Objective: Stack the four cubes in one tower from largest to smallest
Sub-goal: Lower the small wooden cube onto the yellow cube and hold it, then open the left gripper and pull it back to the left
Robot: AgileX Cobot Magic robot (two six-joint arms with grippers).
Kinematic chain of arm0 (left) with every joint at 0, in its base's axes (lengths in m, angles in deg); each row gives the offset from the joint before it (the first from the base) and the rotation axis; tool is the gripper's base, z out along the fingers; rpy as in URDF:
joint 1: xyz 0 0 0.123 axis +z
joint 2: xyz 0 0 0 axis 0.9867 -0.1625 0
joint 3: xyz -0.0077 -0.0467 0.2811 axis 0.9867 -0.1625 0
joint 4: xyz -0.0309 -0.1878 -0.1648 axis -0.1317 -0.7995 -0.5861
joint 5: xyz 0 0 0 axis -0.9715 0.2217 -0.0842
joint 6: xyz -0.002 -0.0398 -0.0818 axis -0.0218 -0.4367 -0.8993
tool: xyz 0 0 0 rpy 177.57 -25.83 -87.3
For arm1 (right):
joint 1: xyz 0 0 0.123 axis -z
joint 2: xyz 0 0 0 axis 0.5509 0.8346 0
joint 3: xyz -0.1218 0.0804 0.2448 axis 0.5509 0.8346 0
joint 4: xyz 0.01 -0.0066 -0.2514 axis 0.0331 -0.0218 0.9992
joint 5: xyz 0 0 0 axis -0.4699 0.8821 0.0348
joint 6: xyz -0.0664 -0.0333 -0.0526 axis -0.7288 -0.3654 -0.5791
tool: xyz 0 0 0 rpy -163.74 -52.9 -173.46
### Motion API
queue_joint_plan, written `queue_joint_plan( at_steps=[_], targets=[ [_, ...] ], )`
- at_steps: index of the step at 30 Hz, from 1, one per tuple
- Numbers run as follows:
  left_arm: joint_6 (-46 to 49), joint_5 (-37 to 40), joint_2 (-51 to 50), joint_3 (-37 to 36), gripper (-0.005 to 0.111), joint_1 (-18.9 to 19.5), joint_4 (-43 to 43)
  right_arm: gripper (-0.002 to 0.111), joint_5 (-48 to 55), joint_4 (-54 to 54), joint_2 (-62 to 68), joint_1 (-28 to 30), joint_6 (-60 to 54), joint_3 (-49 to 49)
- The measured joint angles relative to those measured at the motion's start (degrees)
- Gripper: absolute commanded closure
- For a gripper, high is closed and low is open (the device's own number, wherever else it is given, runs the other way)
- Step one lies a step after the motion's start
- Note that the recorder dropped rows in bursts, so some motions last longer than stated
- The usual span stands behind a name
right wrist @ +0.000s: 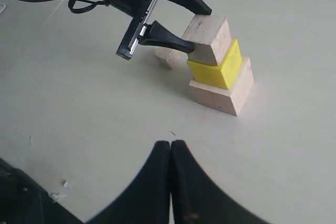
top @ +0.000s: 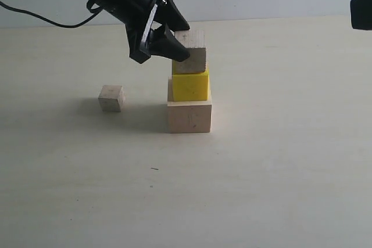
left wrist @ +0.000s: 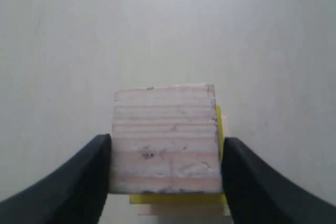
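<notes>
The left gripper (top: 181, 40) is clamped on the larger small wood cube (left wrist: 165, 140), one black finger (left wrist: 79, 182) pressed against each of two opposite side faces, with the cube's grain-lined face filling the space between them in the wrist view. Directly beneath the held cube sits the yellow cube (top: 190, 85), and no gap shows between the two, so the wood cube appears to rest on it, though the jaws are not let go. A thin strip of yellow peeks out past one side of the held cube and along its near lower edge, so the two are not quite flush. Under the yellow cube, and so lowest beneath the fingertips, stands the large wood cube (top: 189, 117), flat on the pale table (top: 279, 161); the yellow cube sits set back from its front edge. The smallest wood cube (top: 110, 98) lies alone on the table, below the left gripper and back toward its arm's side, well apart from the stack. The right gripper (right wrist: 170, 145) has its two fingers pressed together with nothing between them; it hangs over bare table, and the three-cube stack stands ahead of its tips, well apart from them.
</notes>
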Motion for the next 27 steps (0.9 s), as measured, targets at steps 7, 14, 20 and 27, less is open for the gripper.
queue_joint_plan(
  at_steps=[7,14,20,27],
  targets=[
    [0.0,-0.35,0.0,0.0,0.037,0.0,0.0,0.108,0.12,-0.12,0.0,0.0,0.0,0.0],
    [0.0,-0.35,0.0,0.0,0.037,0.0,-0.22,0.108,0.35,-0.12,0.0,0.0,0.0,0.0],
    [0.0,-0.38,0.0,0.0,0.036,0.0,-1.83,0.108,0.35,-0.12,0.0,0.0,0.0,0.0],
    [0.0,1.25,0.15,0.0,0.036,0.0,-1.95,0.108,0.35,-0.12,0.0,0.0,0.0,0.0]
  ],
)
